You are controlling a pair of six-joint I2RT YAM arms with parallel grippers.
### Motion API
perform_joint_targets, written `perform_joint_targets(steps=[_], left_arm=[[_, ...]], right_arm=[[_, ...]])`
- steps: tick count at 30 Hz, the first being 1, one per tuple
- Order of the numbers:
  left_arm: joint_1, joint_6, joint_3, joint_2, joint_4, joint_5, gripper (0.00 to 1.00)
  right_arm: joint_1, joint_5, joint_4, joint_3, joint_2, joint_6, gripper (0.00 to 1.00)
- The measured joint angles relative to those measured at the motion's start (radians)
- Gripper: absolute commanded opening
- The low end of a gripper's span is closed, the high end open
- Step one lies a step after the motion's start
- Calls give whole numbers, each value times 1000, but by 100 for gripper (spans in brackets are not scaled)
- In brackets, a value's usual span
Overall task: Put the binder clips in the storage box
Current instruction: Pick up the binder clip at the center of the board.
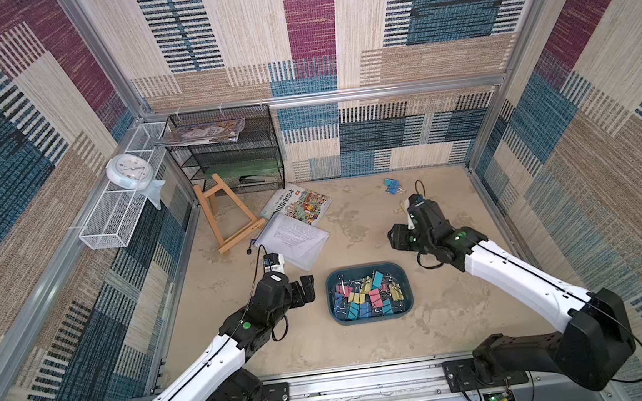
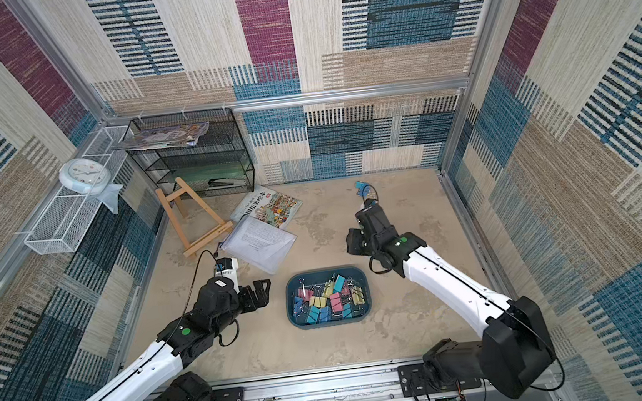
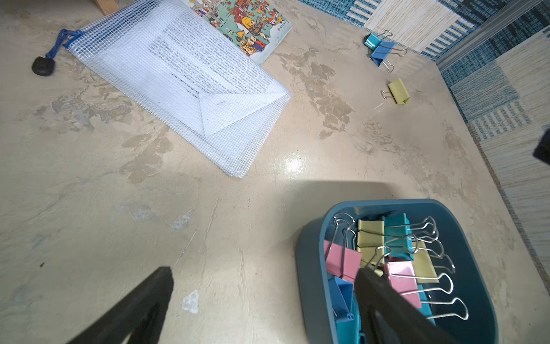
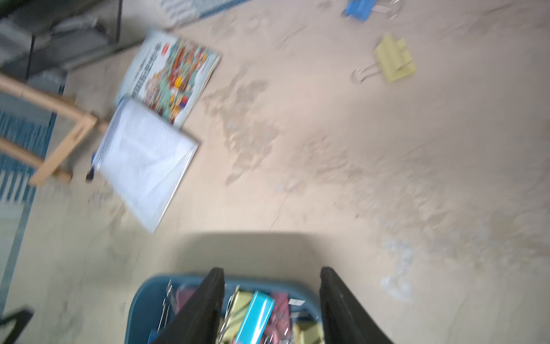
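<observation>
Left wrist view: the storage box (image 3: 309,268) sits at the lower right of the frame, heaped with binder clips (image 3: 398,280). The left gripper (image 3: 263,271) is spread wide and empty, with one black finger over the bare tabletop (image 3: 89,208) and the other crossing in front of the heap. In the blurred right wrist view, the right gripper (image 4: 271,270) has its fingers parted above the box at the bottom edge. A teal clip (image 4: 256,315) shows in the gap, apparently loose. A yellow binder clip (image 3: 398,90) and two blue binder clips (image 3: 379,47) are not yet in the box and lie at the upper right, near the wall. The likeliest trouble is snagging: the thin silver wire loops stick up from the heap and could catch a fingertip, dragging clips back out. The blue pair lie touching, so lifting one may tow the other. The clips are smooth, wedge-shaped folded metal and could squirt from a poor pinch. The box is shallow plastic with rounded corners on a mottled, slightly glossy surface, so a nudge might slide it.
</observation>
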Motion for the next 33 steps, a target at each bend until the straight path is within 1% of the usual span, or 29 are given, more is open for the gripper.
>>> perform_joint_targets(steps=[1,3,6,11,14,16,19,22,25,28,33], left_arm=[[0,0,0,-4,-2,1,99],[0,-1,0,-16,-1,3,100],[0,-15,-4,-32,-2,3,99],[0,-19,-7,-42,-3,3,99],[1,-19,-7,-41,-8,2,99],[2,-17,-7,-39,-17,0,100],[4,-13,-6,-39,-27,-1,100],[4,-11,-6,-37,-32,-2,99],[4,-11,-6,-28,-31,-2,100],[4,-12,-6,-19,-31,0,99],[4,-16,-6,-14,-27,0,100]], right_arm=[[-59,-15,32,16,40,-3,57],[-134,-36,77,70,127,-15,58],[-203,-34,116,237,319,-71,56],[-225,40,45,626,694,-209,56],[-224,86,-8,779,847,-288,58],[-225,112,-43,852,922,-334,59],[-226,135,-101,945,1015,-388,59],[-228,142,-150,1003,1080,-429,56],[-230,145,-176,1009,1103,-449,55],[-233,139,-162,993,1101,-454,53],[-239,116,-119,942,1077,-442,56]])
